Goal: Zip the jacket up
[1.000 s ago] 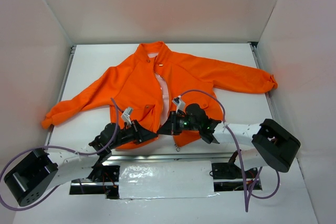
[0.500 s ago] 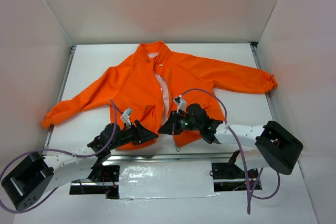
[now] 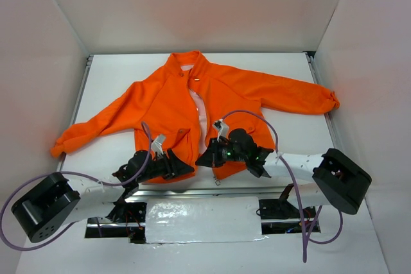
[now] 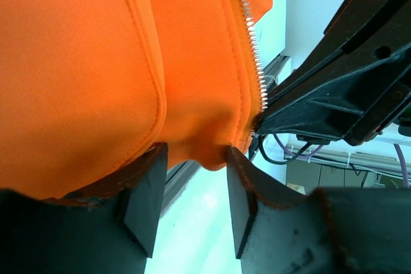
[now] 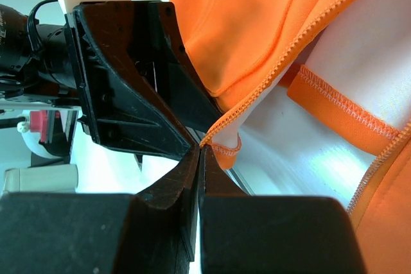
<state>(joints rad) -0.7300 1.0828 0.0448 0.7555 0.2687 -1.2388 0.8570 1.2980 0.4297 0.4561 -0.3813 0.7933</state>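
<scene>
The orange jacket (image 3: 164, 104) lies flat on the white table, collar far, hem near, with its pale zipper (image 3: 200, 117) unzipped down the centre. My left gripper (image 3: 187, 167) sits at the hem of the left front panel. In the left wrist view it (image 4: 196, 152) is open, and the hem (image 4: 192, 94) sags down to its fingertips beside the zipper teeth (image 4: 253, 56). My right gripper (image 3: 201, 160) is just to its right. In the right wrist view it (image 5: 200, 149) is shut on the bottom end of the zipper edge (image 5: 276, 68).
The two grippers nearly touch at the hem. The sleeves reach out to the left (image 3: 67, 140) and right (image 3: 324, 101). A metal rail (image 3: 192, 190) runs along the near table edge. White walls close in the table on three sides.
My left gripper was shut a second ago and now stands open at the hem. Its arm has shifted slightly to the right. The right gripper has stayed shut on the zipper's end.
</scene>
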